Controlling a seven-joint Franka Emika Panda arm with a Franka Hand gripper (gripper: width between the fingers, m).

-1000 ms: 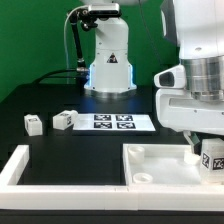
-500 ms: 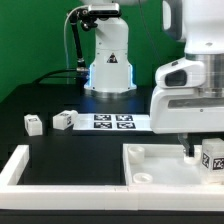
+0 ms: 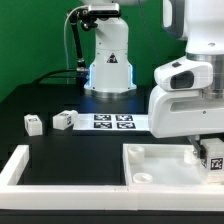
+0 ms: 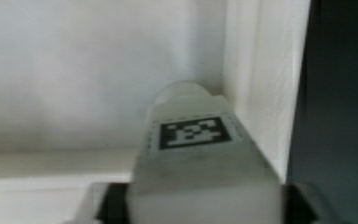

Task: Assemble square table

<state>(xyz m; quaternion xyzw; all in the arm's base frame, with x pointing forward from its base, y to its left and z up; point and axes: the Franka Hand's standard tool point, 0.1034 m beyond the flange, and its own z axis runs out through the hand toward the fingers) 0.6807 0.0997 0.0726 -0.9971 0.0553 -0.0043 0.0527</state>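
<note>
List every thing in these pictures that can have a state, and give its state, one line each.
gripper: shut on the held leg.
held leg: gripped, by the rim of the tabletop.
tabletop: lying flat, visible corner socket empty.
first loose leg: lying on the table, untouched.
second loose leg: lying beside the marker board, untouched.

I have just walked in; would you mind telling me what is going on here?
A Franka arm is putting a square table together. Its gripper is down at the white tabletop slab on the exterior view's right, with a tagged white leg between its fingers; whether they are clamped on it cannot be told. Two more leg blocks lie loose on the black table, to the exterior view's left of the marker board.
</note>
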